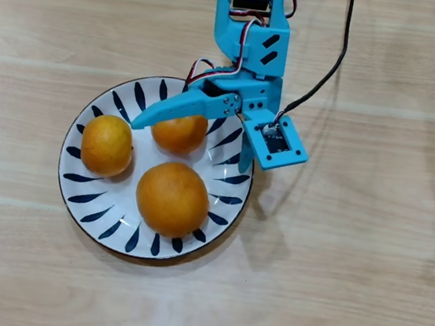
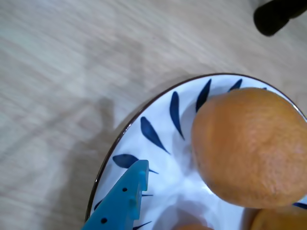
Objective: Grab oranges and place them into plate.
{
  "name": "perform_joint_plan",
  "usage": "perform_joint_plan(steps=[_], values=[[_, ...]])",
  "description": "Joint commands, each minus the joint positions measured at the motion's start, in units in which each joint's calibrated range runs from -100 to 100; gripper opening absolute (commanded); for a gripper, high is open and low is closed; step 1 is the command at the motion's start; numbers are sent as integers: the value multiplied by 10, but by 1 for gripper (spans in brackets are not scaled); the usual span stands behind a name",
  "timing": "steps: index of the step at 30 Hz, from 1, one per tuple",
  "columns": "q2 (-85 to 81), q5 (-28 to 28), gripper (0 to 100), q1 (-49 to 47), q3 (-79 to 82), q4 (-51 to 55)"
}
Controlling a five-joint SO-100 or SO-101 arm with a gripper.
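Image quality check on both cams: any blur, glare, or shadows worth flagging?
Overhead view: sharp, even light; soft shadow on the table right of the plate, slight sheen on the largest orange. Wrist view: the wood is smeared and soft, the near blue finger is blurry, and an orange fills the frame's right side in fair focus with visible skin texture; no harsh glare.

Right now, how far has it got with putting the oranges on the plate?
It looks all but finished. All three oranges sit on the blue-leaf plate: the large orange at the front, a small orange on the overhead view's left, and another small orange at the back. The gripper hangs over that last one with its fingers apparently apart, holding nothing. No orange remains on the wooden table.
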Motion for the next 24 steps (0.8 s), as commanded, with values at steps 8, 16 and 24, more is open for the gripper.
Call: perform_joint_plan(steps=[8, 16, 24], values=[[-262, 171, 1, -5, 89, 24], [-575, 269, 2, 25, 376, 87], [-825, 304, 2, -2, 610, 167]])
